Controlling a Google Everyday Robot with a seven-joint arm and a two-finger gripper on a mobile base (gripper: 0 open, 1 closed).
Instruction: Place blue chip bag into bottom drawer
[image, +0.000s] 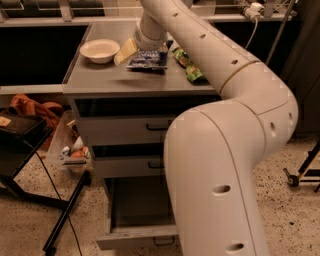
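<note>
The blue chip bag (145, 60) lies flat on the grey cabinet top (115, 80), towards the back middle. My gripper (144, 53) is down over the bag, open, with a pale finger (125, 51) at the bag's left end and a pale finger (164, 54) at its right end. The bag rests on the cabinet top. The bottom drawer (136, 236) is pulled out and looks empty inside; my arm hides its right part.
A white bowl (100, 50) stands left of the bag. A green chip bag (188, 67) lies to its right, partly behind my arm. The two upper drawers (125, 131) are shut. A black stand (30, 150) and clutter sit on the floor at the left.
</note>
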